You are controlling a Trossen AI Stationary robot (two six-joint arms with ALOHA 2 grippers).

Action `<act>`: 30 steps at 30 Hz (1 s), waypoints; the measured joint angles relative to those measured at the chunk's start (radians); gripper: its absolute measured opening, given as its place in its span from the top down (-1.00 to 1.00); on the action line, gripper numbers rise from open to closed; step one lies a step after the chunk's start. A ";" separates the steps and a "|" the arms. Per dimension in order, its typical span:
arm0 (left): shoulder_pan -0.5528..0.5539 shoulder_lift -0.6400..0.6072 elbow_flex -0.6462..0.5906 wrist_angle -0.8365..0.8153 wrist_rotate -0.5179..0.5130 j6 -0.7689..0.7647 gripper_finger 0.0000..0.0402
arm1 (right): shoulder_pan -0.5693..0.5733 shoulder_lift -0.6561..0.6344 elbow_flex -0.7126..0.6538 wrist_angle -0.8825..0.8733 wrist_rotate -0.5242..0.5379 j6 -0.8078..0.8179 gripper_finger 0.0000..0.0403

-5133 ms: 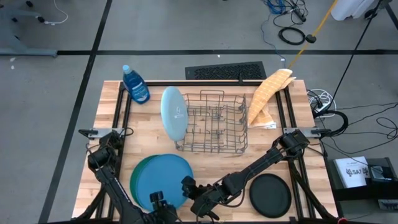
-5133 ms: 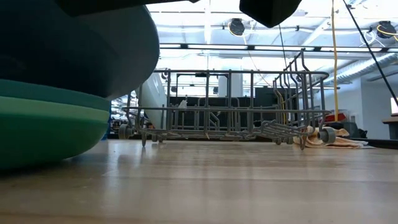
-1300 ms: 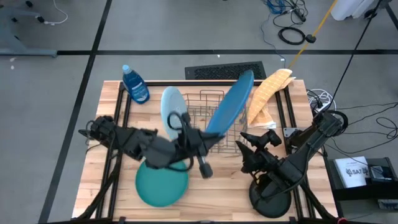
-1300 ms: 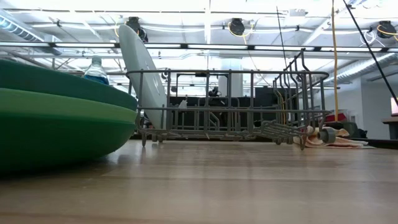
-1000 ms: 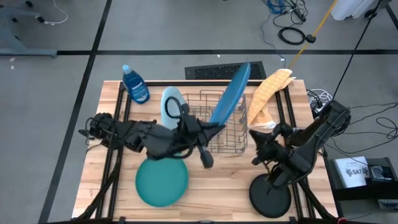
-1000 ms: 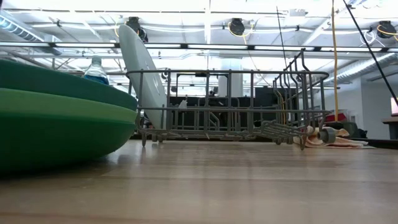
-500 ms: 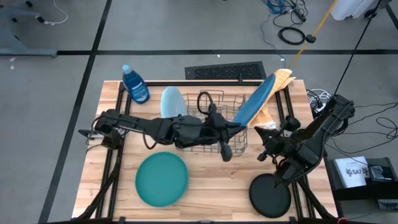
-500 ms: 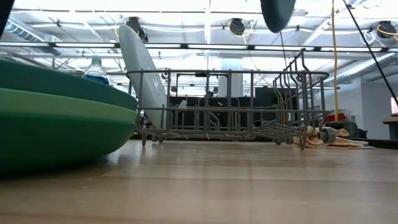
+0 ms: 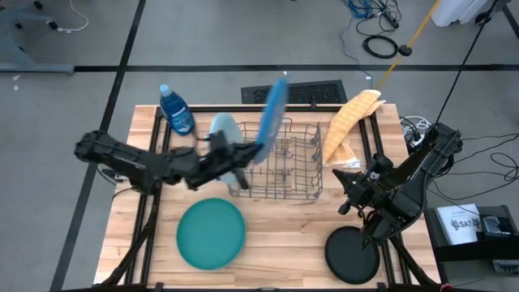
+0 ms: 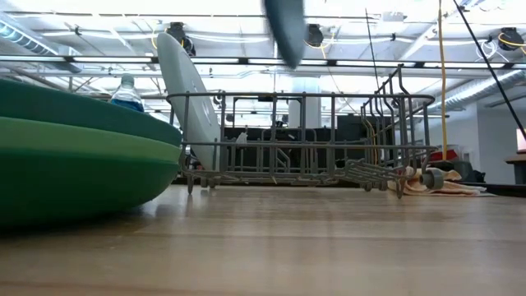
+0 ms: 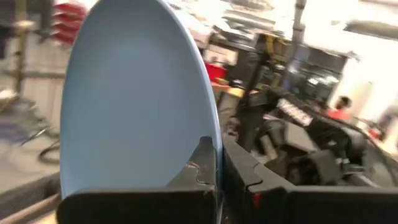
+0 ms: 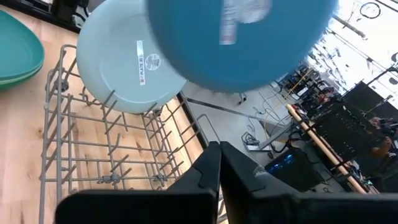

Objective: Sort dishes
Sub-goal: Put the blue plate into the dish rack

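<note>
My left gripper [image 9: 246, 158] is shut on a blue plate [image 9: 272, 113], which stands on edge in the air above the left part of the grey wire rack [image 9: 280, 162]. The low view shows the plate blurred [image 10: 283, 29] above the rack's top. A light blue plate [image 9: 223, 134] stands upright in the rack's left end, its lower rim between the wires. Teal and green plates [image 9: 211, 234] lie stacked at the near left. A black plate [image 9: 351, 254] lies flat at the near right. My right gripper [image 9: 347, 199] hangs shut and holds nothing, right of the rack. My left gripper pinches the blue plate's lower rim [image 11: 214, 146] between its two fingers [image 11: 204, 163], one on each face. It reaches in from the table's left and slants upward. The plate stands steeply on edge above the fingers, lifted clear of the rack.
A blue soap bottle [image 9: 176, 109] stands at the far left corner. A yellow cloth [image 9: 349, 122] lies right of the rack at the far right. Bare wood [image 9: 284, 235] shows between the teal stack and the black plate.
My left gripper has swung the blue plate toward the rack's right end and then back toward the table's left. The plate now stands over the rack's left part, beside the light blue plate. It has stayed on edge and clear of the rack.
</note>
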 joint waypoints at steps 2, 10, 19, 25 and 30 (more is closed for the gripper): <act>-0.027 -0.057 -0.091 0.090 -0.058 -0.037 1.00 | -0.001 0.000 0.000 0.004 0.000 -0.002 1.00; -0.125 -0.076 -0.212 0.149 -0.259 -0.119 1.00 | -0.001 0.000 0.000 0.003 0.045 -0.008 1.00; -0.176 0.038 -0.213 0.140 -0.436 -0.206 1.00 | -0.023 0.000 0.000 0.004 0.054 -0.047 1.00; -0.167 0.086 -0.214 0.100 -0.484 -0.236 1.00 | -0.043 0.000 0.000 0.003 0.054 -0.062 1.00; -0.147 0.103 -0.214 0.037 -0.497 -0.263 1.00 | -0.052 0.000 0.000 0.003 0.055 -0.071 1.00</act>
